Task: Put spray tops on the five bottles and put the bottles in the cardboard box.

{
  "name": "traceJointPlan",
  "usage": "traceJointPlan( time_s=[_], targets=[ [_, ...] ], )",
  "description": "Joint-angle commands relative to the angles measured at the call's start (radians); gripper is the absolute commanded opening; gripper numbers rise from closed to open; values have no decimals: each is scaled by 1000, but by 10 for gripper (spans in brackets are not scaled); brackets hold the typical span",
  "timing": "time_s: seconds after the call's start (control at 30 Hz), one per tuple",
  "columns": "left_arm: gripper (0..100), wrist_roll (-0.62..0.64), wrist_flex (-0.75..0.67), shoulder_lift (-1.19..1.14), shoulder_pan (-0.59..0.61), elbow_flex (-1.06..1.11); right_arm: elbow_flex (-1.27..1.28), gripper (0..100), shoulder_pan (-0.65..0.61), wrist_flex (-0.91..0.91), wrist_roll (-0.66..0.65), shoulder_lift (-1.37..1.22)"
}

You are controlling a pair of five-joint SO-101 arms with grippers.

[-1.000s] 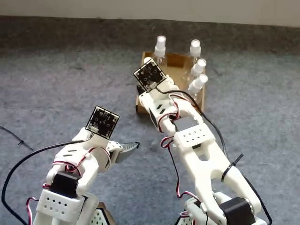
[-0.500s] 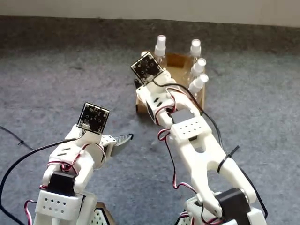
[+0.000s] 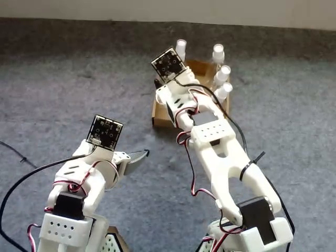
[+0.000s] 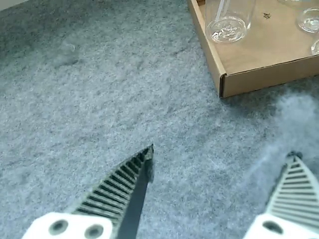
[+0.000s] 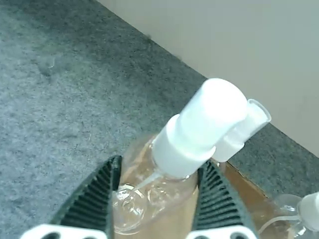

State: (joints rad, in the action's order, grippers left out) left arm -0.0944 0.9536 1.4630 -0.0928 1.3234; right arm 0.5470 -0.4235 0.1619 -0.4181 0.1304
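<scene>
left end effector [image 4: 222, 153]: jaws wide apart, holding nothing, low over the bare grey bench [image 4: 75, 99], short of the cardboard box [image 4: 259, 79]; probably kept out of the way.
right end effector [image 5: 160, 163]: stretched over the box, jaws closed on a clear bottle [image 5: 149, 191], likely to seat it inside.
bottle: tilted, white spray top [image 5: 202, 127] fitted, at the box's far corner.
topped bottles [image 3: 224, 71]: four more standing in the box alongside.
</scene>
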Motion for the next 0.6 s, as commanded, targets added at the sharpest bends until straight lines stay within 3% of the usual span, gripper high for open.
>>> traceJointPlan(
  time_s=[0.0, 0.33, 0.57],
  targets=[
    [361, -6, -26, 10, 12, -5, -13, 4, 5, -1, -9, -10],
    [361, -6, -26, 10, 12, -5, -21, 4, 4, 28, -11, 1],
    [361, -9, -28, 10, 24, -15, -209, 4, 4, 354, -9, 27]
  ],
)
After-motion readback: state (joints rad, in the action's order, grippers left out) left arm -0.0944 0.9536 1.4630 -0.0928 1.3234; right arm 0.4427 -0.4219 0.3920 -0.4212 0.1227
